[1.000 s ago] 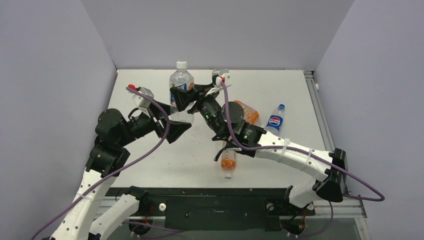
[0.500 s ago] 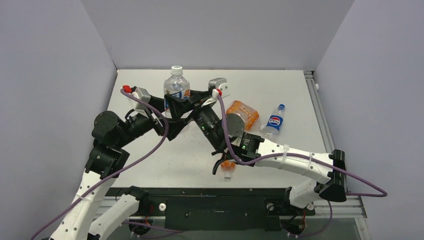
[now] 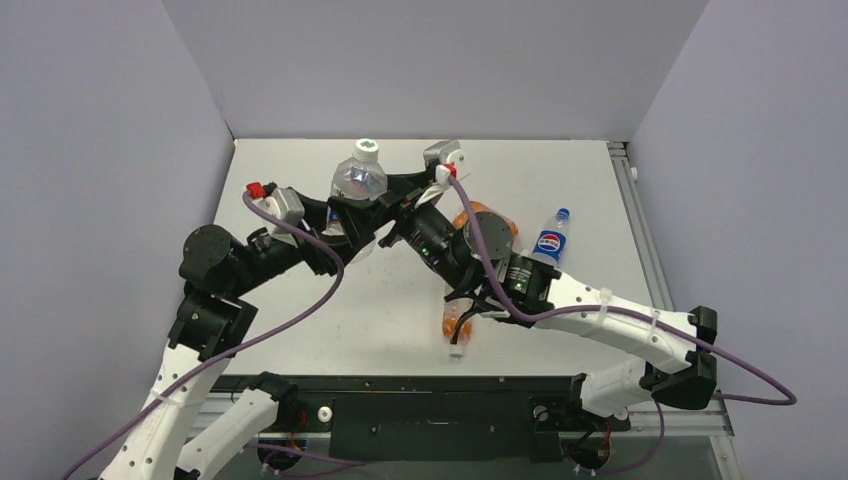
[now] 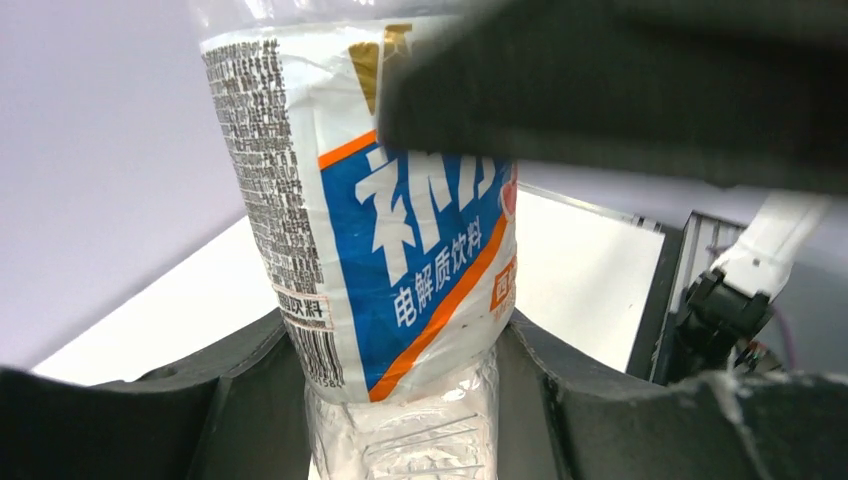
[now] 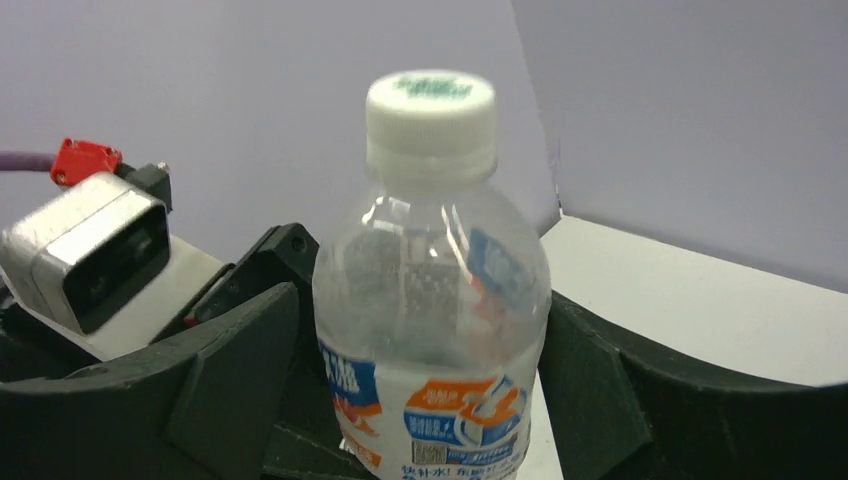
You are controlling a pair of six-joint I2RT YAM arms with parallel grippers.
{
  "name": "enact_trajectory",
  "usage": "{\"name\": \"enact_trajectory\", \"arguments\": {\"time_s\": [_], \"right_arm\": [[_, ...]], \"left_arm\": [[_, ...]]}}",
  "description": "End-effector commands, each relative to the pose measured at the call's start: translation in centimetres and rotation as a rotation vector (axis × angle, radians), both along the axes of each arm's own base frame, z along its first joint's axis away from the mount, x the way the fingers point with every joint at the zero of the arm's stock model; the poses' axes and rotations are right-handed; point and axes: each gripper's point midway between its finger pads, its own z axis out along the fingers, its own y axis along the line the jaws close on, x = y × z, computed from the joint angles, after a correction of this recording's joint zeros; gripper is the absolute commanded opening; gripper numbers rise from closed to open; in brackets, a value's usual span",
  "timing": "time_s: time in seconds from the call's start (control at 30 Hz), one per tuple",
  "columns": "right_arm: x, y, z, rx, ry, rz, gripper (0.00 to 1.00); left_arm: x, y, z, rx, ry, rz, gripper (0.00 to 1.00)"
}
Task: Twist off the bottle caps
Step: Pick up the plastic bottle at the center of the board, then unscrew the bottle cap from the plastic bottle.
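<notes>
Far centre of the table (image 3: 580,180): our two arms meet around one clear bottle (image 3: 357,183), its white cap (image 3: 367,147), green-marked on top, not yet off. The left gripper (image 3: 350,215) is clamped on the bottle low on its blue-and-orange label, fingers pressed to both sides in the left wrist view. The right gripper (image 3: 388,198) stands apart, its jaws astride the bottle's upper body. As far as we can judge from its own camera, they are just clear of the plastic. The bottle leans a little, and its base is well clear of the table.

The step in hand, as we read it, is to bring the right gripper up to the cap while the left holds the body. To do it well, we would make the left grip firm but not crushing, since thin plastic buckles and a dented body can turn in the jaws. We would raise the right jaws until they flank the cap alone, not the neck. Then we would line the wrist with the bottle's lean, close squarely and twist. A grip set off-axis would likely slip or wrench the bottle loose.

Three more wait. A slim orange bottle (image 3: 457,322) lies nearer the bases, a squarish orange bottle (image 3: 512,230) sits half hidden behind the right arm, and a Pepsi bottle (image 3: 548,241) with a blue cap (image 3: 563,213) lies at right.
</notes>
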Motion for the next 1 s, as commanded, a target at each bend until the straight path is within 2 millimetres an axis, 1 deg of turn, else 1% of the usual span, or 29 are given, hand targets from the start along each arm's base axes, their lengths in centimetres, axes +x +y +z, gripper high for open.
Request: {"name": "enact_trajectory", "arguments": {"time_s": [0.0,0.1,0.17,0.2,0.23,0.3,0.43,0.5,0.63,0.77,0.83,0.87,0.9,0.93,0.97], "right_arm": [[-2.7,-3.6,7.1,0.033,-0.059,0.161,0.80],[-3.3,-4.8,7.9,-0.005,-0.064,0.206,0.80],[-3.7,-5.4,8.6,-0.010,-0.075,0.226,0.81],[-3.7,-5.4,8.5,-0.018,-0.075,0.225,0.81],[-4.0,-5.3,8.8,-0.018,-0.082,0.240,0.78],[-4.1,-4.9,8.8,-0.036,-0.082,0.259,0.74],[-4.5,-3.7,7.9,-0.078,-0.066,0.305,0.72],[-4.5,-3.4,7.5,-0.095,-0.060,0.310,0.72],[-3.9,-3.3,6.7,-0.122,-0.054,0.285,0.72],[-3.4,-3.2,6.2,-0.133,-0.047,0.263,0.67],[-3.2,-3.1,6.1,-0.130,-0.044,0.254,0.60],[-3.1,-3.1,6.0,-0.129,-0.042,0.249,0.54],[-3.1,-3.2,6.1,-0.119,-0.044,0.247,0.49],[-3.1,-3.1,6.1,-0.118,-0.045,0.246,0.39],[-3.1,-3.1,6.3,-0.110,-0.049,0.248,0.34]], "left_arm": [[-2.3,-0.2,-0.4,0.119,-0.200,-0.100,0.21],[-3.3,-0.4,-1.0,0.158,-0.246,-0.149,0.16],[-3.7,-0.4,-1.2,0.172,-0.263,-0.158,0.13],[-3.7,-0.3,-1.1,0.174,-0.269,-0.155,0.13],[-3.7,-0.4,-1.1,0.174,-0.269,-0.155,0.13],[-3.6,-0.4,-0.9,0.168,-0.264,-0.154,0.12],[-3.5,-0.5,-0.4,0.154,-0.256,-0.150,0.10],[-3.5,-0.5,-0.3,0.150,-0.254,-0.147,0.09],[-3.6,-0.5,-0.1,0.139,-0.250,-0.145,0.08],[-3.7,-0.5,0.1,0.132,-0.251,-0.149,0.07],[-3.7,-0.5,0.1,0.130,-0.249,-0.150,0.06],[-3.8,-0.5,0.1,0.130,-0.250,-0.151,0.06],[-3.8,-0.6,0.1,0.129,-0.248,-0.152,0.06],[-3.8,-0.6,0.0,0.129,-0.245,-0.155,0.06],[-3.8,-0.6,-0.1,0.130,-0.241,-0.158,0.06]]}}
